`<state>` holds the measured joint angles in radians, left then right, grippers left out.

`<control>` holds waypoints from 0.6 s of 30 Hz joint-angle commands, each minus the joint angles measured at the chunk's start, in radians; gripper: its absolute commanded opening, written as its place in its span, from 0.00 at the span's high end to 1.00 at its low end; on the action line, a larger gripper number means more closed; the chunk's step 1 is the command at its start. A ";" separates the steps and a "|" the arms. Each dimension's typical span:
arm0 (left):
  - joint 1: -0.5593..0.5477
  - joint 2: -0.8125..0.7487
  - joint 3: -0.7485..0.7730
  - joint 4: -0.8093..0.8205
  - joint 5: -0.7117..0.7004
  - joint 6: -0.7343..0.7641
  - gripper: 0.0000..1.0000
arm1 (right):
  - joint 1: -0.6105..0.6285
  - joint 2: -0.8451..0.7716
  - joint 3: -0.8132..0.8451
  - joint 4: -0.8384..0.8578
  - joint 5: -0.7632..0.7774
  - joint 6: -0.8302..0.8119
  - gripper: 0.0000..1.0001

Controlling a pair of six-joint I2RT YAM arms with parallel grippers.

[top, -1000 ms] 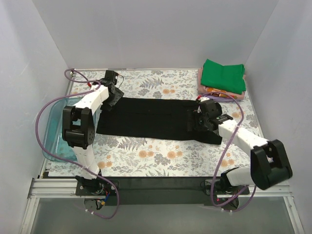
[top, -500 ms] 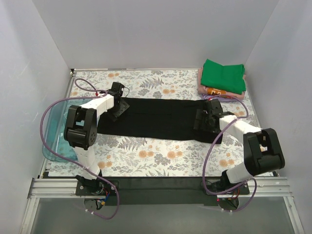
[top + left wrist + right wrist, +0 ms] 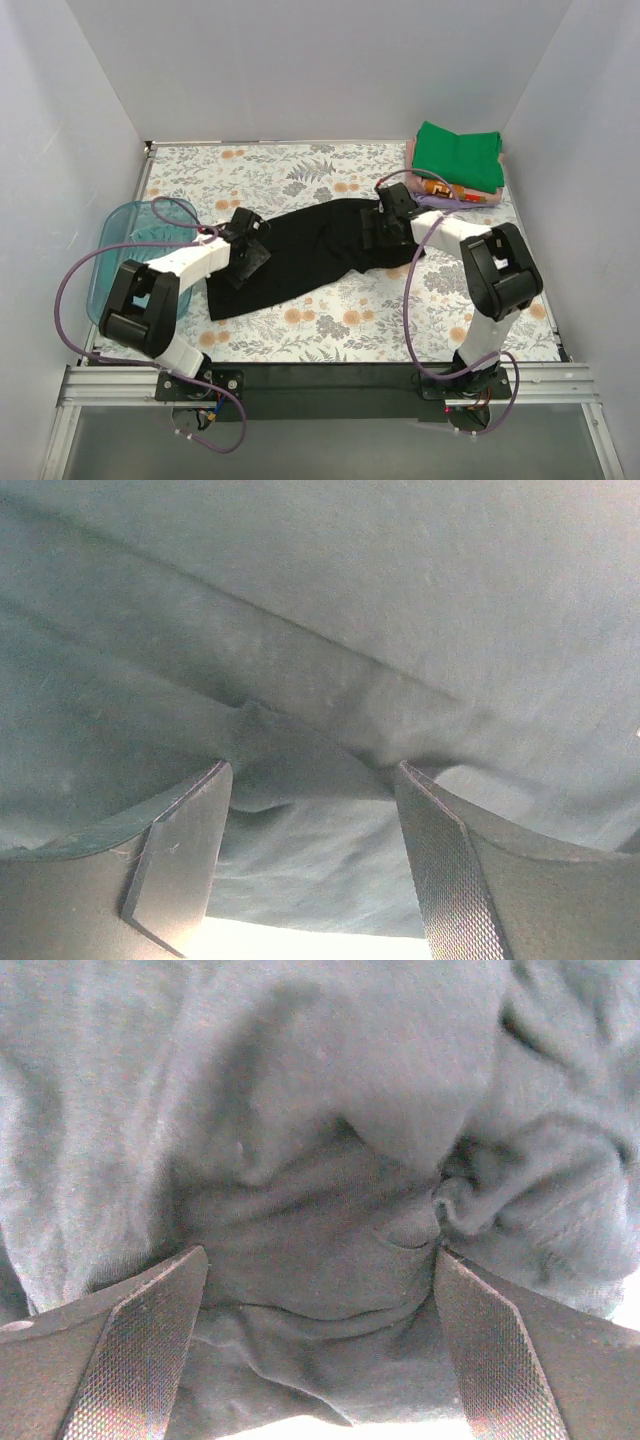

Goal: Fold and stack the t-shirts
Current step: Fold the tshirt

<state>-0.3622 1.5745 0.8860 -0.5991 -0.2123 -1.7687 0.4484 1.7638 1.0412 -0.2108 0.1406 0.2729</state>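
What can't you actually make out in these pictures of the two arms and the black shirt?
Top view: the fingertips of the left gripper and right gripper are hidden under their own wrists, so contact with the black t-shirt is unclear.
Top view: the lower shirts beneath the green shirt show only edges.
Wrist views: dark cloth nearly fills both frames, hiding the table.

The black shirt (image 3: 300,255) lies rumpled on a slant across the middle of the table (image 3: 290,165). The left arm (image 3: 190,258) and the right arm (image 3: 445,225) reach low over its two ends. The far left stretch behind it is bare, and so is the near strip in front. A tray (image 3: 112,245) blocks the left edge, a pile of folded shirts (image 3: 458,155) fills the far right corner, and walls (image 3: 300,70) close three sides.
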 commanded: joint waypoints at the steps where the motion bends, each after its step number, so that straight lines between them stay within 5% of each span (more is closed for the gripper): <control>1: -0.055 -0.045 -0.126 -0.102 0.077 -0.066 0.34 | 0.041 0.137 0.081 0.001 -0.192 -0.009 0.02; 7: -0.145 -0.157 -0.219 -0.105 0.148 -0.126 0.35 | 0.044 0.290 0.366 0.001 -0.250 -0.109 0.02; 18: -0.313 -0.140 -0.254 0.073 0.347 -0.205 0.35 | 0.000 0.702 0.968 -0.137 -0.090 -0.325 0.02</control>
<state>-0.6163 1.3788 0.6815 -0.5381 0.0105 -1.9171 0.4713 2.3665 1.8935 -0.2638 0.0196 0.0349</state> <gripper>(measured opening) 0.650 0.984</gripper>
